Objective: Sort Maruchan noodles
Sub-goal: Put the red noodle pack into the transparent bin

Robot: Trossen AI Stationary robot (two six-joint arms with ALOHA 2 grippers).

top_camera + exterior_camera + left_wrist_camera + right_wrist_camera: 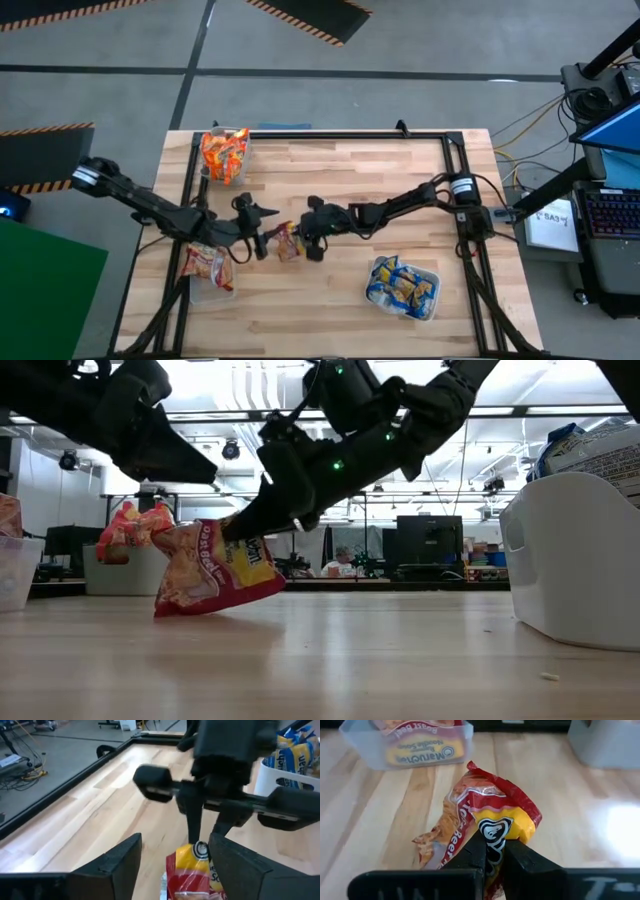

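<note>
Near the middle of the wooden bench (330,175) we find both arms meeting over a single red noodle packet (287,241). The right pincer (493,851) is pinched shut on the packet's yellow end, fingers pressed together with the crinkled plastic between them. In the low view the packet (213,567) hangs tilted from that grip, its lower edge touching the bench top, or nearly so.

The left pincer (172,857) stands with its jaws spread wide, one finger on each side of the packet's end, neither one touching it as far as we can tell. It holds nothing. From the left wrist view we look straight at the right arm's fingers coming down onto the yellow corner.

Around them we note three tubs:
- one at the far left corner, filled with orange packets (224,153);
- one at the near left edge, just beside the left arm, holding a red packet (205,264);
- one at the near right, holding blue packets (402,285).

The held packet lies between the near-left tub and the right arm, well apart from the blue tub.
</note>
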